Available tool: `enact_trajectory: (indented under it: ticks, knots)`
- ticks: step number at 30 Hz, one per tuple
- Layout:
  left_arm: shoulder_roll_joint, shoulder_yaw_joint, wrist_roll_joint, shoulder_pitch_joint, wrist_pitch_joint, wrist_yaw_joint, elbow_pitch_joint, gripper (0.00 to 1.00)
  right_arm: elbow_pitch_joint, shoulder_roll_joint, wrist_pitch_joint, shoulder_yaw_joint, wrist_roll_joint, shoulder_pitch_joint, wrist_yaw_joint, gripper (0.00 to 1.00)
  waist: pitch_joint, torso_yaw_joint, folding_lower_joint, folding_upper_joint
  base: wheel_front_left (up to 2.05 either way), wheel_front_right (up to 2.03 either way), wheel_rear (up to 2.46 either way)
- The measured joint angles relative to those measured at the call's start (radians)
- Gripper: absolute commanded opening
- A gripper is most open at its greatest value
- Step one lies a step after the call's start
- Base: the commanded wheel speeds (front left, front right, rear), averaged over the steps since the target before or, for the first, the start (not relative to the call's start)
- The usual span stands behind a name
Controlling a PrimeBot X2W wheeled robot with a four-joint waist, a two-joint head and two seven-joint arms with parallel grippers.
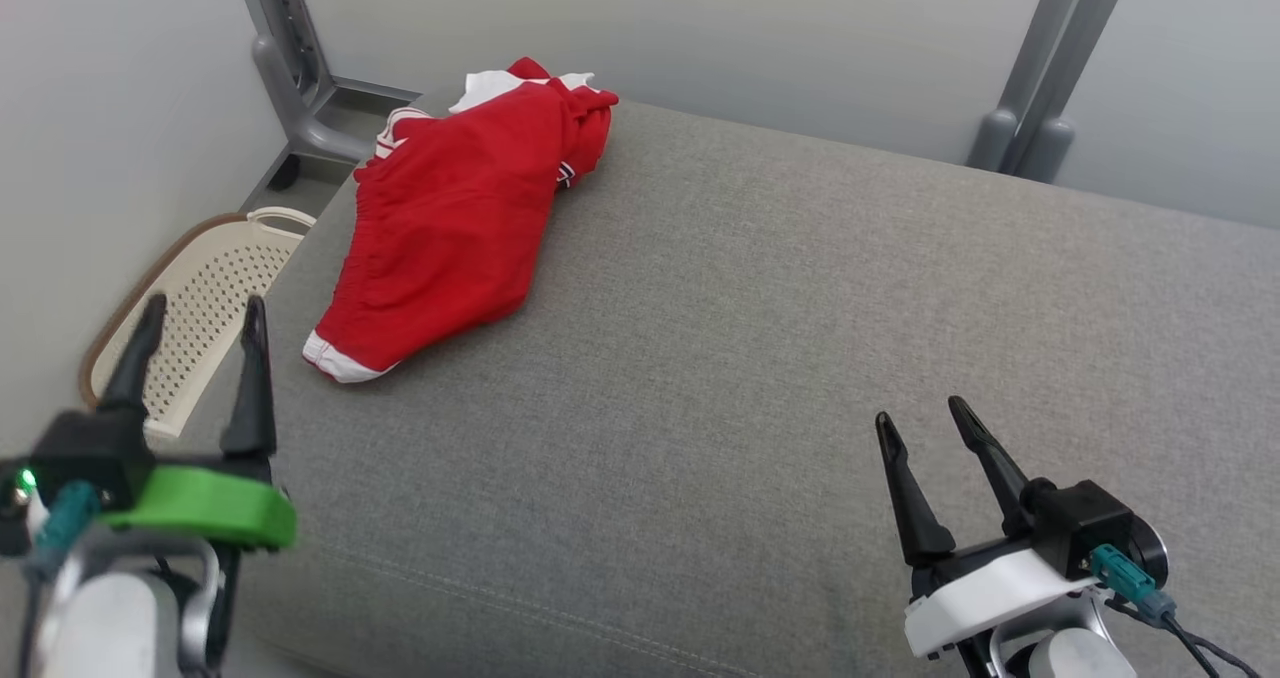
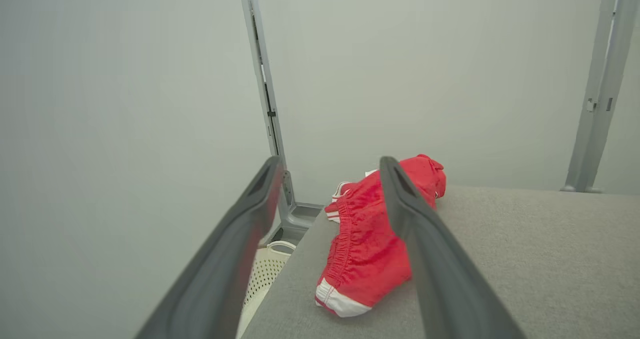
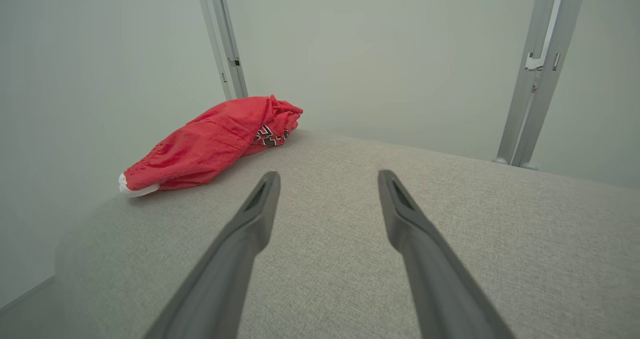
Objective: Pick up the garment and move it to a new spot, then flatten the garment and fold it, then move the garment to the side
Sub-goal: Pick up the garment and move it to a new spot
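The garment is red with white trim and lies crumpled at the far left of the grey cushioned surface, close to its left edge. The left wrist view has the garment ahead, partly behind one finger, and the right wrist view has it far off to the left. My left gripper stands open at the near left, beside the surface's left edge and short of the garment. Open as well, my right gripper hovers over the near right of the surface. Both hold nothing.
A cream perforated basket sits on the floor just left of the surface, beneath my left gripper. Grey metal frame posts stand at the back left and back right against pale walls.
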Motion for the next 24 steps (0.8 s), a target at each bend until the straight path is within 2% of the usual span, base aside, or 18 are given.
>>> enact_trajectory:
  ticks: [3,7,8,9,11,18,24]
  knots:
    - [0.034,0.003,-0.027,-0.077,0.055,-0.016,0.006,1.00,-0.006,0.000,0.000,-0.005,-0.006,-0.008,0.000,1.00,0.010,-0.011,0.0000,0.0000,0.00,0.00,0.00]
    - [0.097,0.023,-0.127,-0.234,0.163,-0.036,0.060,1.00,-0.021,0.000,0.000,-0.008,-0.022,-0.026,0.000,1.00,0.036,-0.037,0.0000,0.0000,0.00,0.00,0.00]
    - [0.114,0.029,-0.149,-0.271,0.187,-0.039,0.081,1.00,-0.027,0.000,0.000,-0.009,-0.026,-0.032,0.000,1.00,0.044,-0.043,0.0000,0.0000,0.00,0.00,0.00]
    - [0.154,0.039,-0.190,-0.339,0.237,-0.043,0.142,1.00,-0.032,0.000,0.000,-0.012,-0.036,-0.040,0.000,1.00,0.064,-0.056,0.0000,0.0000,0.00,0.00,0.00]
    - [0.175,0.043,-0.240,-0.382,0.290,-0.044,0.197,1.00,-0.038,0.000,0.000,-0.014,-0.045,-0.053,0.000,1.00,0.086,-0.070,0.0000,0.0000,0.00,0.00,0.00]
    - [0.247,0.043,-0.358,-0.449,0.425,-0.047,0.388,1.00,-0.058,0.000,0.000,-0.026,-0.092,-0.091,0.000,1.00,0.178,-0.117,0.0001,0.0000,0.00,0.00,0.00]
    - [0.268,0.012,-0.463,-0.449,0.432,-0.048,0.469,1.00,-0.078,0.000,0.000,-0.039,-0.122,-0.110,0.000,1.00,0.261,-0.157,0.0001,0.0000,0.00,0.00,0.00]
